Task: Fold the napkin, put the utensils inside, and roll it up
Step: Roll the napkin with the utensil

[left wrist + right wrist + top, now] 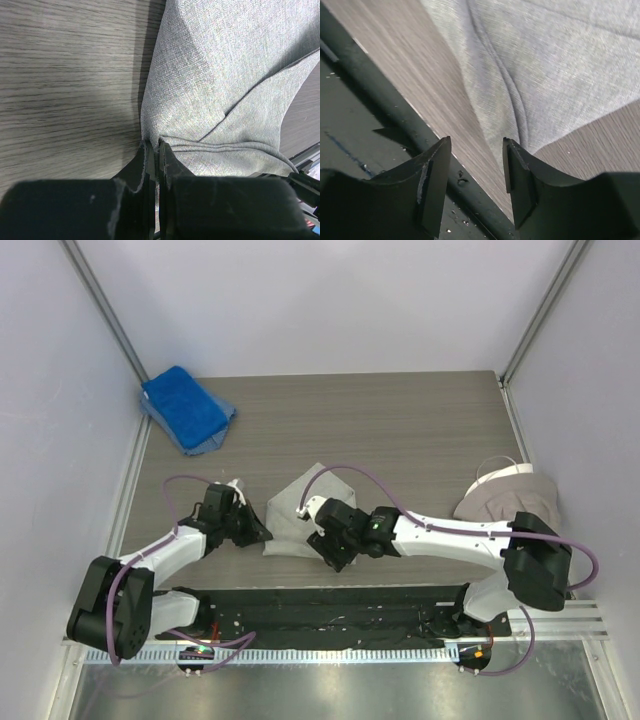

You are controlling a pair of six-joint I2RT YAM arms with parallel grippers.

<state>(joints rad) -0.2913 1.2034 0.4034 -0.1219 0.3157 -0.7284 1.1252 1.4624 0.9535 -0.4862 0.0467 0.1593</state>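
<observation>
Along the near edge of the grey wood-grain table [400, 430], by the black strip [350, 100] that bordered it, the right gripper [477, 145] hung with its two dark fingers spread apart and nothing between them. The light grey woven cloth napkin [290, 518] lay just beyond those fingertips, on their far side, its near right corner tapering toward the gap but not inside it. To the left, the left gripper [154, 147] was pinched tight on the napkin's near left corner, with layered folds of fabric bunched at its tips. The napkin sat between the two grippers, partly folded, its near edge running left to right and its body narrowing to a point on the far side. Judging by this, the right arm was the nearer one to the free corner. No purple utensil could be seen. Farther off lay a beige-grey cloth [505, 498] on the right and a bright blue towel [185, 405] at far left.
</observation>
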